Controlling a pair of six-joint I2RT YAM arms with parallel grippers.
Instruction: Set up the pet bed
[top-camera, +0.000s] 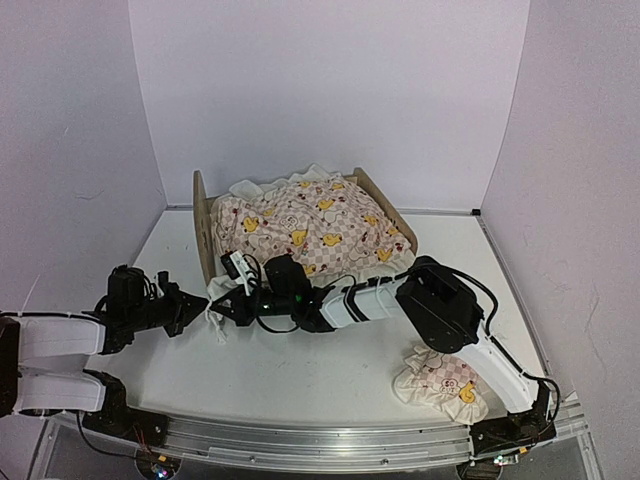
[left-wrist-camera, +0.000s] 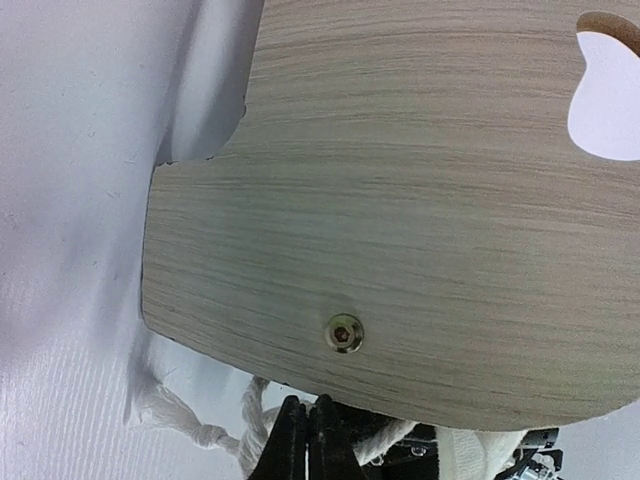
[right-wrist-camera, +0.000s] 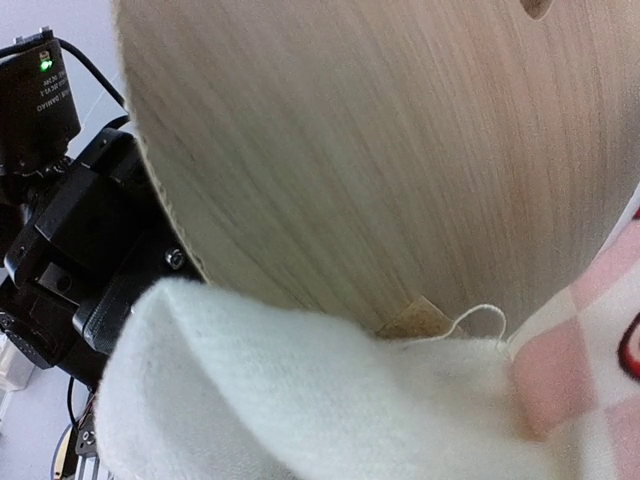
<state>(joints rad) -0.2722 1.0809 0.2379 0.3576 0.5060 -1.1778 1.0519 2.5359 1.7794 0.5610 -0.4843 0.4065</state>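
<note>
The pet bed (top-camera: 203, 225) stands at the back middle of the table, and the cartoon-print quilt (top-camera: 310, 225) is draped over it. My left gripper (top-camera: 197, 303) sits just left of the headboard's near corner. In the left wrist view its fingers (left-wrist-camera: 308, 410) are shut on a white cord, just below the wooden headboard (left-wrist-camera: 420, 200). My right arm reaches across to the same corner, and the right gripper (top-camera: 225, 303) is at the quilt's white frill. In the right wrist view the quilt's white underside (right-wrist-camera: 300, 400) covers the jaws, in front of the headboard (right-wrist-camera: 380, 150).
The small frilled pillow (top-camera: 440, 385) lies at the front right, partly under my right arm. Knotted white frill cords (left-wrist-camera: 190, 420) hang above the table by the left fingertips. The left arm's black wrist (right-wrist-camera: 80, 240) is close beside the right gripper. Walls enclose the table.
</note>
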